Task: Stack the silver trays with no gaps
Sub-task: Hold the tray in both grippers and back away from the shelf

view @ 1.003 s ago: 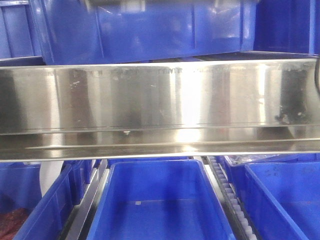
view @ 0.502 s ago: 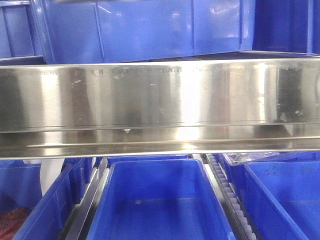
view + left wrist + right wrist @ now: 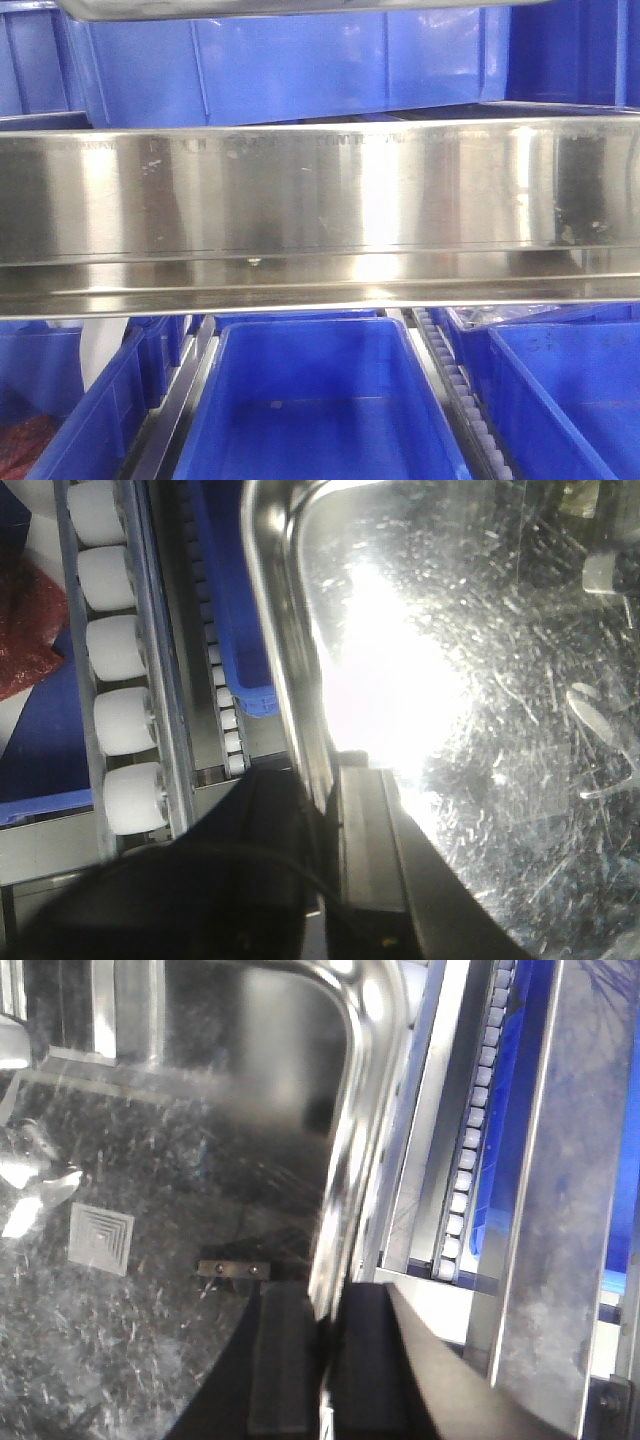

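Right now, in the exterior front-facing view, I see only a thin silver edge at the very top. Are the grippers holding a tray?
Observer: Yes. In the left wrist view, the left gripper clamps the rim of the silver tray, with one finger inside and one outside.
Operator: And the right side?
Observer: The right gripper pinches the rim in the same way.
Operator: Is something lying in the tray?
Observer: Nothing that I can see. Its scratched bottom shows only reflections.
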